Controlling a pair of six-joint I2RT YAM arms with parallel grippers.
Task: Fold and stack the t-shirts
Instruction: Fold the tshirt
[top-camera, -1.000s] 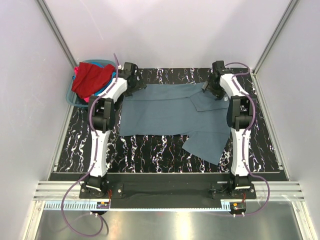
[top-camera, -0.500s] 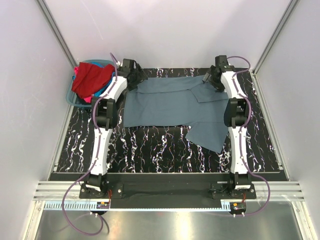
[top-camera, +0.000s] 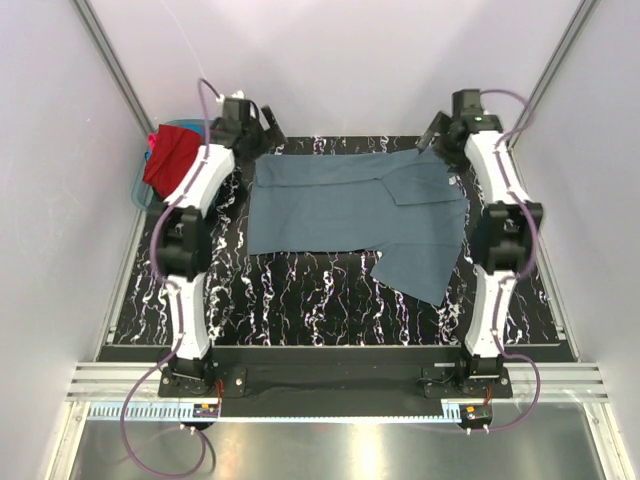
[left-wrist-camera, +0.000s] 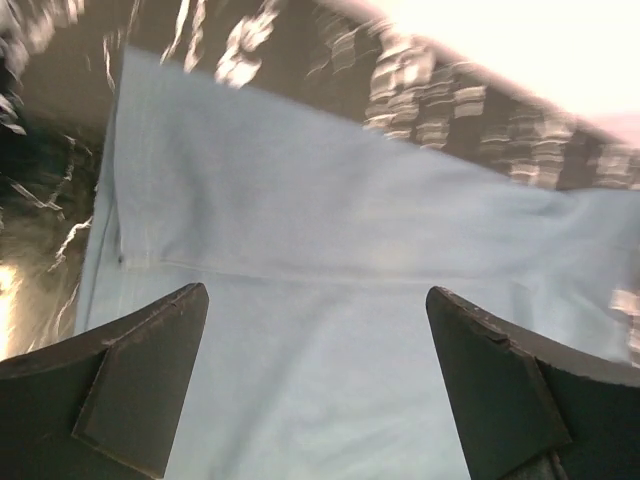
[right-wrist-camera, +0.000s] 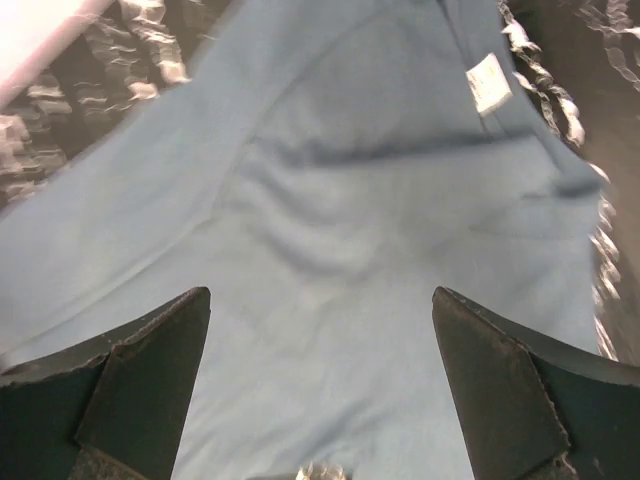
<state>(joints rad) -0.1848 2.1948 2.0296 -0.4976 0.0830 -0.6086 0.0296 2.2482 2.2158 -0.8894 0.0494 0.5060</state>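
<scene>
L gripper (top-camera: 258, 126) wide open, nothing in it. It hangs over the far-left corner of the grey-blue tee (top-camera: 350, 205); wrist view shows cloth under both fingers (left-wrist-camera: 140, 380), no pinch. R gripper (top-camera: 438, 134) also wide open & empty, above the tee's far-right corner, neck label side.

Tee lies flat on the far half of the table (top-camera: 300, 300), far edge close to the table's far edge. One flap is folded in nr the far-right corner; another part juts toward the near edge on the right.

Progress, my read: early. At most 1 partial fold on tee #1, no stack yet. Red tee (top-camera: 172, 158) w/ others sits in the basket (top-camera: 140, 192) off the far-left corner, unfolded.
</scene>
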